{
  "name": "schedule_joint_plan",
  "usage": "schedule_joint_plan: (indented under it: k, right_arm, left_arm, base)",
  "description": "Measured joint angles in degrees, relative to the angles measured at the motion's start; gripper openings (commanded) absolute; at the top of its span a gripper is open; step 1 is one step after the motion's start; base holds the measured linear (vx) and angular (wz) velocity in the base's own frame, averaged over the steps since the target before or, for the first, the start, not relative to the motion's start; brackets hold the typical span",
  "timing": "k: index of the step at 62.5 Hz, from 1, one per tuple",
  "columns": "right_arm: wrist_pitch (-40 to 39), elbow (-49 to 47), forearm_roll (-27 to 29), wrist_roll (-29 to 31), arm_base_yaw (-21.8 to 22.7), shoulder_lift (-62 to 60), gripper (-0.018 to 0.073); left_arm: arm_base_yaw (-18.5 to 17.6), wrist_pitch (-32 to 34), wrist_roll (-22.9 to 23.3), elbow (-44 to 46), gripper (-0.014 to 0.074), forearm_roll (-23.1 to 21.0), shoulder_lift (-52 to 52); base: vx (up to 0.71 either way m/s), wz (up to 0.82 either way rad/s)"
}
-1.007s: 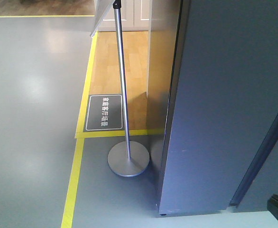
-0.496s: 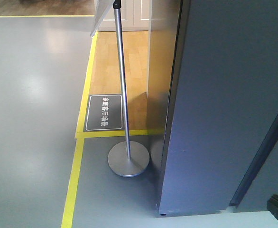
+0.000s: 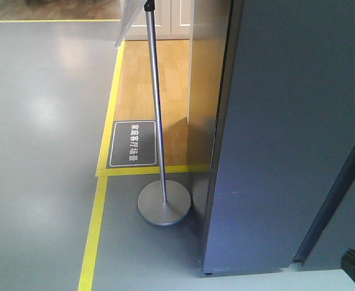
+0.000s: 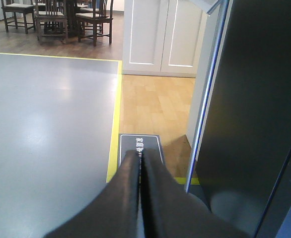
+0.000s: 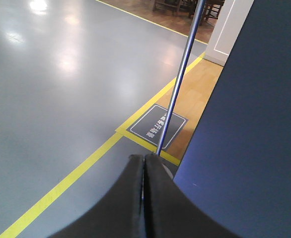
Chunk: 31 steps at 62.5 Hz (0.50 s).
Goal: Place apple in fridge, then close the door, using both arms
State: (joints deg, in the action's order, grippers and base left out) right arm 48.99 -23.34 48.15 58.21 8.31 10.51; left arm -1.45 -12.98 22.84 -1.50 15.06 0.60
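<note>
Both grippers are clenched empty, the left gripper (image 4: 140,161) at lower centre of its wrist view and the right gripper (image 5: 144,163) likewise, with the dark grey fridge (image 3: 286,133) filling the right side beside a sign stand (image 3: 163,205); no apple shows.

White Chinese characters "家庭客厅场景" on dark floor sign (image 3: 132,143).

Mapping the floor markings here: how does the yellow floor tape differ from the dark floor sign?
The yellow floor tape is a thin, plain line running far across the floor; the dark floor sign is a short, wide rounded rectangle with white characters and a white border. Both lie flat, meeting at the wood floor's corner.
</note>
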Motion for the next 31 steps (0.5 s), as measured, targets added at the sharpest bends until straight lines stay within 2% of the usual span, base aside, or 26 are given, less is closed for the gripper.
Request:
schedule_joint_plan:
  k: [31]
  right_arm:
    - [0.3,0.0,-0.1,0.0,0.0,0.0,-0.0006]
  left_arm:
    - [0.0,-0.1,0.0,0.0,-0.0008,0.0,0.0]
  base:
    - [0.00,0.00]
